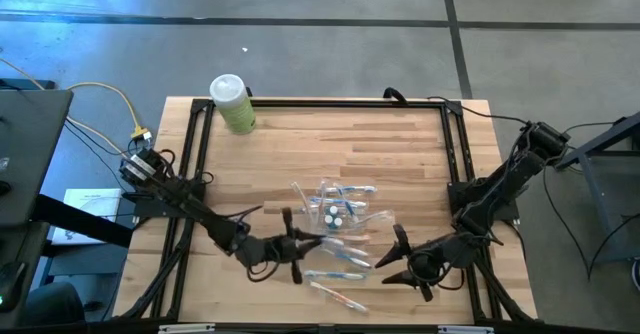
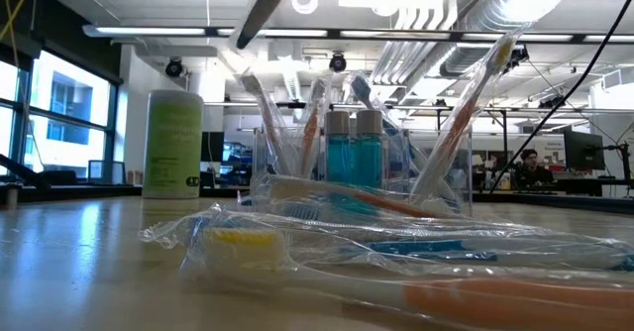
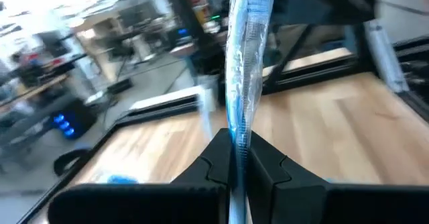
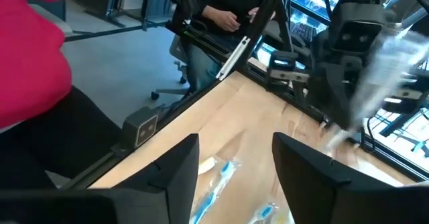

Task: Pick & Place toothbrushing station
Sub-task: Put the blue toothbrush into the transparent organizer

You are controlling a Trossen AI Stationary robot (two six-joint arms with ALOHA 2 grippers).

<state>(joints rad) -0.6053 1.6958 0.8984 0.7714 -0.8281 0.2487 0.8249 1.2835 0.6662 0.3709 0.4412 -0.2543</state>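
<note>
My left gripper (image 3: pixel 236 158) is pinching a wrapped toothbrush (image 3: pixel 244 63) sticking straight out, the holder (image 1: pixel 335 212) sits just right and a bit farther, so probably left arm's closer, while my right gripper (image 1: pixel 400 264) hangs spread over the near-right table (image 1: pixel 300 149).

The counter (image 1: pixel 400 144) is showing pale wood in plank stripes, framed by a black rail (image 1: pixel 330 102). Beside the rail's far left corner, the bottle (image 1: pixel 233 104) is showing pale green under a white cap. The clear holder (image 2: pixel 362 163) is carrying blue tubes (image 2: pixel 354 151) with grey caps, which are looking white from above. Just before the holder, wrapped toothbrushes (image 2: pixel 416 281) are showing orange, blue and yellow. The black left gripper (image 3: pixel 236 160) is pinching a blue-marked clear wrapper (image 3: pixel 247 56). The right gripper (image 4: pixel 234 167) is black.
</note>
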